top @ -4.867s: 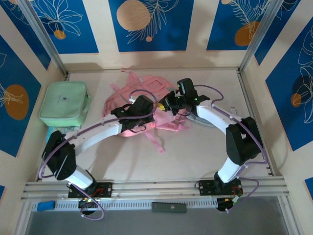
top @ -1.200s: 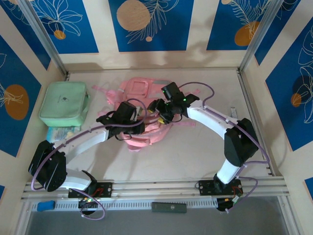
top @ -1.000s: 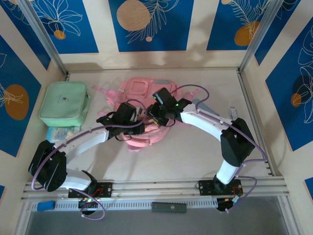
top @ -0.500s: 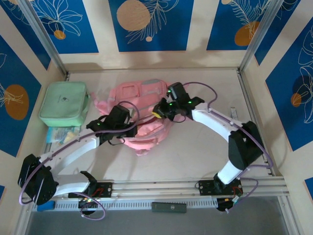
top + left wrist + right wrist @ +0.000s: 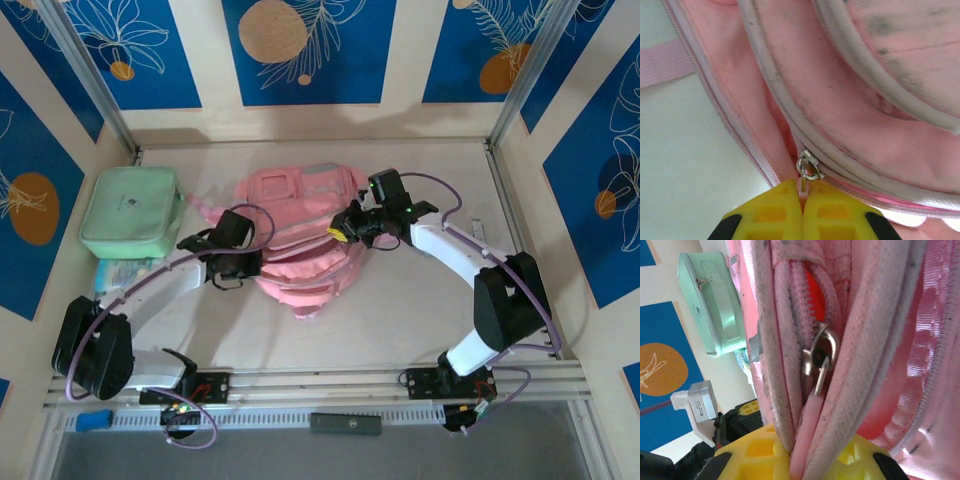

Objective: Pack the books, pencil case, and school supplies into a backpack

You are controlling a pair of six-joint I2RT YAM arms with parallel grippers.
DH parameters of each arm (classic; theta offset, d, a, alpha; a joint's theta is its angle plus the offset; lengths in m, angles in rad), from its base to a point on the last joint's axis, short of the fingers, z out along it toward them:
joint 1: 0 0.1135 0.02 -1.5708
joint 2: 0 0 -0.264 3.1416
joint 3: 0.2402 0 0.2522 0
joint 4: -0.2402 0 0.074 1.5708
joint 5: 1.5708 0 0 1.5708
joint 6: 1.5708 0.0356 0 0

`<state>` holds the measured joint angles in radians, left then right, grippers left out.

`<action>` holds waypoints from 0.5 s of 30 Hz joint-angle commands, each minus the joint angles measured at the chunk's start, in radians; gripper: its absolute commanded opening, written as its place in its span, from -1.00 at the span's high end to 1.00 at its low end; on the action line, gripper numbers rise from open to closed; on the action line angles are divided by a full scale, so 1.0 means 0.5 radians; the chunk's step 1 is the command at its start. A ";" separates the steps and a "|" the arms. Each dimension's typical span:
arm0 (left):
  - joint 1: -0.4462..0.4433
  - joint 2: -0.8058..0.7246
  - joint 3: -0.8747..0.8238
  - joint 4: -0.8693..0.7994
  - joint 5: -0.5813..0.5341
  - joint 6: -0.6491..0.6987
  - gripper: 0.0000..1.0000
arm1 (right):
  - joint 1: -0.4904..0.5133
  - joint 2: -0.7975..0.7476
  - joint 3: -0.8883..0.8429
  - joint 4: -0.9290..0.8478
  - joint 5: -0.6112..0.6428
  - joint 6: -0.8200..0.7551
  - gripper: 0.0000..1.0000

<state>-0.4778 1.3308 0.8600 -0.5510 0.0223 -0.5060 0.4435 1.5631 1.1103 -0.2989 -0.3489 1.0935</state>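
The pink backpack [image 5: 300, 262] lies in the middle of the table, stretched between both arms. My left gripper [image 5: 252, 264] is at its left edge, and in the left wrist view [image 5: 802, 194] the yellow fingers are shut on a pink zipper pull below a metal slider [image 5: 809, 167]. On the right side of the bag is my right gripper [image 5: 340, 228]. In the right wrist view [image 5: 805, 460] it is shut on another pink zipper pull [image 5: 807, 427] hanging from a slider [image 5: 820, 356], with fabric piping pinched alongside. The books and pencil case are out of view.
A mint green square bag [image 5: 130, 212] sits at the left wall, with a pale packet [image 5: 125, 272] just in front of it. Bare table [image 5: 410, 310] lies in front of and to the right of the backpack. Walls and metal posts close in the table's left, back and right sides.
The right gripper has closed on its zipper pull and drawn right. The left arm has drawn left, still shut. The backpack between them now looks opened into layers.
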 commanded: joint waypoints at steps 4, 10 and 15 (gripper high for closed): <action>0.084 0.053 0.044 -0.055 -0.209 0.002 1.00 | -0.101 0.014 -0.044 0.097 -0.085 -0.157 1.00; 0.072 -0.091 -0.001 0.109 0.190 0.062 0.47 | -0.043 0.005 0.072 -0.124 -0.032 -0.374 0.73; 0.046 -0.291 -0.048 0.043 0.317 0.025 0.14 | -0.077 -0.153 0.059 -0.352 0.033 -0.545 0.07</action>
<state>-0.4538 1.2480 0.8539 -0.5133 0.1116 -0.4919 0.4179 1.5612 1.1122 -0.3855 -0.3477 0.9073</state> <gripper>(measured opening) 0.419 0.431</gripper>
